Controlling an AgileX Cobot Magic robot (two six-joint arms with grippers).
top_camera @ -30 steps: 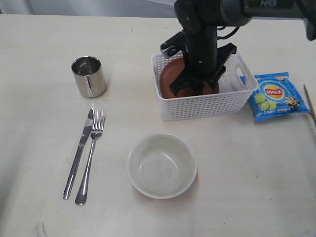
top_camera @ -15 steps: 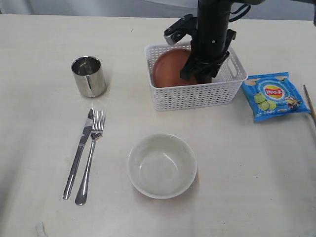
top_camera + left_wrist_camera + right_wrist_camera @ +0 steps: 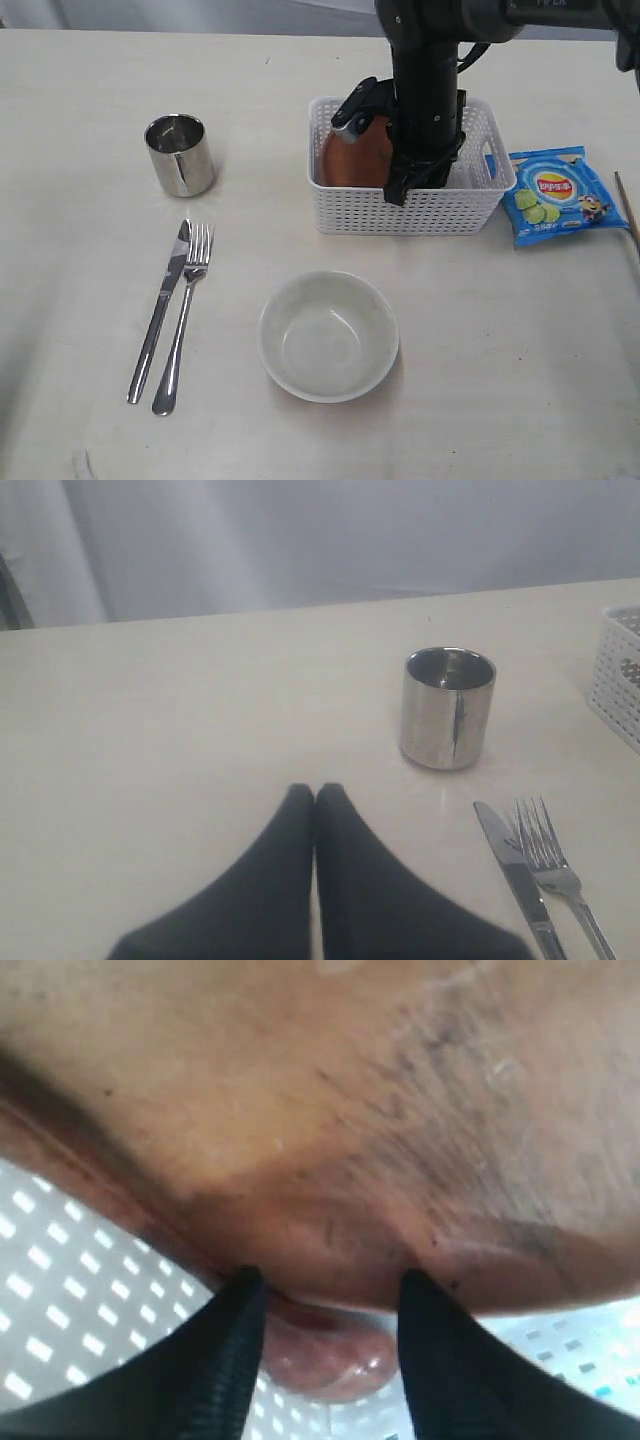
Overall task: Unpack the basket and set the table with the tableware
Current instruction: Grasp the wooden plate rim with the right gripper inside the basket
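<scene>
The white basket [image 3: 410, 212] stands at the back right of the table [image 3: 90, 250], and the reddish-brown plate [image 3: 352, 160] leans tilted inside it. My right gripper [image 3: 414, 178] reaches down into the basket beside the plate. In the right wrist view the plate [image 3: 330, 1110] fills the picture. My right gripper [image 3: 332, 1282] is open, its tips at the plate's edge, with a glossy reddish-brown rounded thing [image 3: 330, 1360] between them. The steel cup [image 3: 180, 155], knife [image 3: 160, 310], fork [image 3: 185, 320] and white bowl [image 3: 328, 335] lie on the table. My left gripper [image 3: 316, 792] is shut, short of the cup [image 3: 448, 708].
A blue chip bag [image 3: 558, 195] lies right of the basket, and a thin wooden stick [image 3: 628, 212] shows at the right edge. The knife [image 3: 515, 865], the fork [image 3: 555, 870] and a corner of the basket [image 3: 622, 675] show in the left wrist view.
The basket slid back and left with my right gripper inside it, then came forward and right again. The plate inside shifted with it. The right jaws kept the same width.
</scene>
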